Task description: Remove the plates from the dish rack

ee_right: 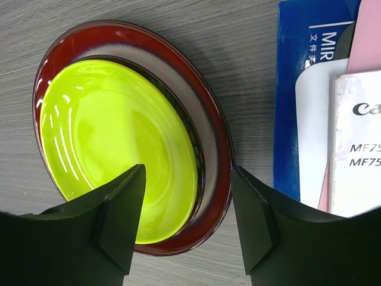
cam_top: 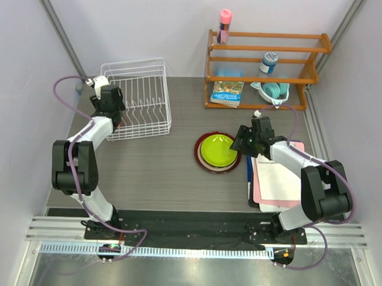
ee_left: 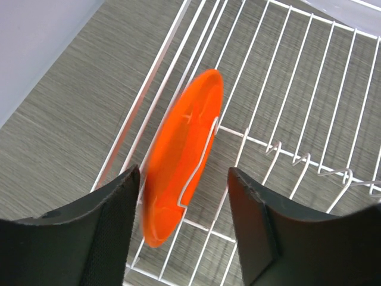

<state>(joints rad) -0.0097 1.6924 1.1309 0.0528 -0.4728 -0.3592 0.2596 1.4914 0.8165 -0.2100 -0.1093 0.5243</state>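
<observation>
ok so the dish rack is the white wire one, and as far as I can see there's just one plate in it: the small orange plate. It's standing on edge near the rack's front-left corner, tilted and leaning on one of the upright wire prongs. The left gripper is down at that same corner of the rack with its fingers spread either side of the plate. One finger looks right up against the plate's edge, can't tell if it actually touches. There's a clear gap between the plate and the other finger, so it hasn't got hold of it. The other plates are out on the table, to the right of the rack and a bit nearer the arm bases. There the lime green plate lies flat inside the big cream plate with the dark red rim. A thin dark edge peeks out between those two, could be another plate, I can't tell. The right gripper hovers over the side of that stack farthest from the rack, fingers well apart, nothing in them. Further right of the rack than the stack is a pile of papers and booklets. Level with the rack along the back is an orange wooden shelf with a teal dish and a book at its foot.
</observation>
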